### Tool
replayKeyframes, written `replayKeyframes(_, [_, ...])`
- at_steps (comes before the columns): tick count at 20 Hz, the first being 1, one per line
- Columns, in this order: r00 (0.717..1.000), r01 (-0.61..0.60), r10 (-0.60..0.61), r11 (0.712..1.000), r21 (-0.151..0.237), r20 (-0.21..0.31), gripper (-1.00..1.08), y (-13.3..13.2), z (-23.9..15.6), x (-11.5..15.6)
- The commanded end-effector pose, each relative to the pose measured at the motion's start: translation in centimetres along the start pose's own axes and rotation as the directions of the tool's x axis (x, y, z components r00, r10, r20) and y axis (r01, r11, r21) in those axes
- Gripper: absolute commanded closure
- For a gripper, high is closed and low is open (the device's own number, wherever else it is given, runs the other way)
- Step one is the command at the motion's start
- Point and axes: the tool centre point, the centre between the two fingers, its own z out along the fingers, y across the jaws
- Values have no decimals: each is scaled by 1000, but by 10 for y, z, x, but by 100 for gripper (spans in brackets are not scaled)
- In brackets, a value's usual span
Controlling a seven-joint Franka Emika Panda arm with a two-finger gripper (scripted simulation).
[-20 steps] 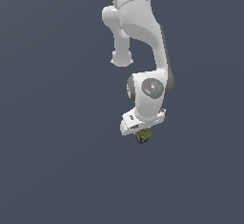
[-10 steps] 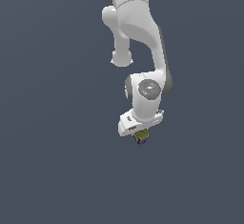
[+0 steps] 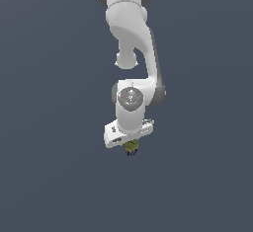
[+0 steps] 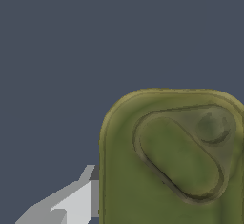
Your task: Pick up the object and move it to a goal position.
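The object (image 3: 131, 148) is a small olive-green block with a dark end. It sits just under the white hand of my arm in the exterior view, between the fingers of my gripper (image 3: 130, 150). In the wrist view the object (image 4: 171, 161) fills much of the picture as an olive-green rounded face with an oval recess. One grey fingertip (image 4: 71, 201) presses against its side; the other finger is hidden. The gripper is shut on the object.
The white arm (image 3: 133, 53) reaches down from the top of the exterior view. All around is a plain dark blue-grey background (image 3: 49, 127) with no other objects or edges in view.
The arm has swung a little toward the exterior view's left, carrying the object along in the gripper. The grip has not changed.
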Motion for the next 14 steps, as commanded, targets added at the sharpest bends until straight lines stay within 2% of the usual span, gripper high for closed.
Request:
replayKeyframes(1, [1000, 0, 0, 1000, -2, -4, 108, 21, -5, 3])
replayKeyframes(7, [1000, 1, -1, 1000, -2, -5, 108, 50, -9, 7])
replayKeyframes(14, [1000, 1, -1, 1000, -2, -5, 108, 59, -10, 9])
